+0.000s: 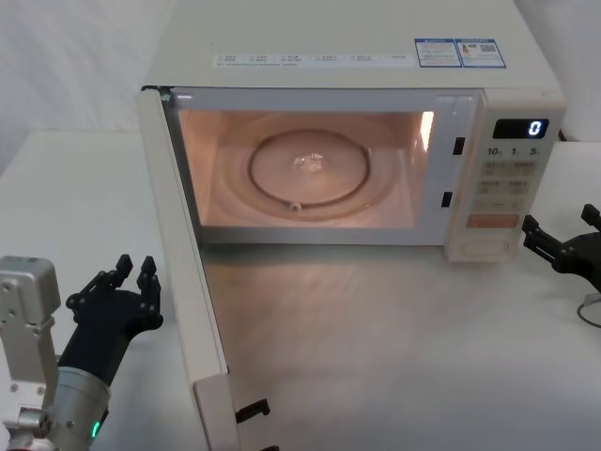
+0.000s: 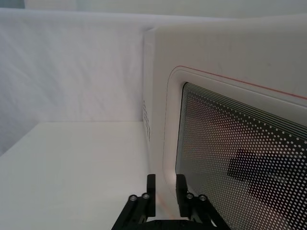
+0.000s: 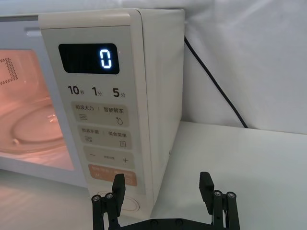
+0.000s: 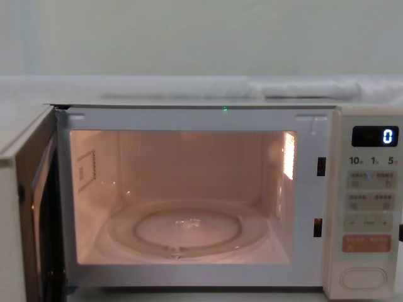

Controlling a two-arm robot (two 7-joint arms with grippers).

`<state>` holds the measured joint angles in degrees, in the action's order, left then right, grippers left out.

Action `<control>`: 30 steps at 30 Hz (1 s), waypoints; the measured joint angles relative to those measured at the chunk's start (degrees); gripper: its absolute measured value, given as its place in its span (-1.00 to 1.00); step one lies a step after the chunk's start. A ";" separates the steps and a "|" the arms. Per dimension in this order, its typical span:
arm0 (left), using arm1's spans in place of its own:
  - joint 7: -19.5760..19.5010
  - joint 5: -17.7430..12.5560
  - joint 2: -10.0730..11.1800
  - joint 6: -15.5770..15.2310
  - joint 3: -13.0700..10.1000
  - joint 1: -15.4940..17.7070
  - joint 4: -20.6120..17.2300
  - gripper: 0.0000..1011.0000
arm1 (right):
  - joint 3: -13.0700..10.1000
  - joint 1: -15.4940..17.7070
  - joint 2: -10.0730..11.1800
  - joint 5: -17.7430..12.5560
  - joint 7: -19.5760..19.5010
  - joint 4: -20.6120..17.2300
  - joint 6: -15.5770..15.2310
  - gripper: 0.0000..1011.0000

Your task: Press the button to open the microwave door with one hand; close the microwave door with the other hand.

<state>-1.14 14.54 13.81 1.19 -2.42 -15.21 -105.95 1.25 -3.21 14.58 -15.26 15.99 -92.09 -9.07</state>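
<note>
The microwave door (image 1: 188, 282) stands swung wide at left of frame, walling the left gripper (image 1: 127, 282) from bare table (image 1: 376, 319) at centre.

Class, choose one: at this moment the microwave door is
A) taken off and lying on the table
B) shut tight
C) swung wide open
C: the microwave door stands swung out on its hinge, leaving the lit inside and the glass turntable in plain sight.

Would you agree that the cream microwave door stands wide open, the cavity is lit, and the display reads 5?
Not quite: the cream microwave door does stand open and the cavity is lit, but the digital display reads 0, as the right wrist view shows.
</note>
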 joint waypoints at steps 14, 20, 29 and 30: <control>0.00 0.00 0.00 0.00 0.00 0.00 0.00 -1.00 | 0.00 0.00 0.00 0.00 0.00 0.00 0.00 0.98; 0.00 0.00 0.00 0.00 0.00 0.00 0.00 -1.00 | 0.00 0.00 0.00 0.00 0.00 0.00 0.00 0.98; 0.00 0.00 0.00 0.00 0.00 0.00 0.00 -1.00 | 0.00 0.00 0.00 0.00 0.00 0.00 0.00 0.98; 0.00 0.00 0.00 0.00 0.00 0.00 0.00 -1.00 | 0.00 0.00 0.00 0.00 0.01 0.00 0.00 0.98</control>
<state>-1.14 14.54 13.81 1.19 -2.41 -15.21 -105.95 1.25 -3.21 14.58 -15.26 16.00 -92.09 -9.07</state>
